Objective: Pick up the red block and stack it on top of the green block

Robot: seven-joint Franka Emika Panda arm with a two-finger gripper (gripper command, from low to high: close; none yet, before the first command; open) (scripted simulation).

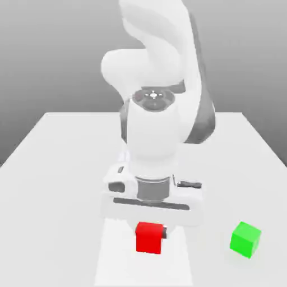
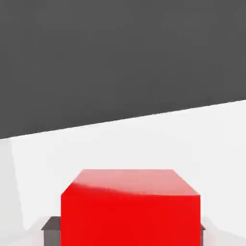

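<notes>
The red block [image 1: 149, 237] is held up above the white table near its front edge, directly under the arm's hand. My gripper [image 1: 150, 232] reaches down over it, shut on the block, with a dark finger [image 1: 165, 231] pressed to the side on the exterior view's right. In the hand view the red block [image 2: 129, 206] looms large between two dark fingertips [image 2: 50, 225], one tight against each side face. The green block [image 1: 245, 239] rests on the table well off to the exterior view's right of the red one, apart from it and untouched.
The white table [image 1: 56, 185] stretches wide on both sides of the arm, and its front edge lies close in front of the blocks. The arm's bulky white body [image 1: 154, 134] stands over the middle of the table.
</notes>
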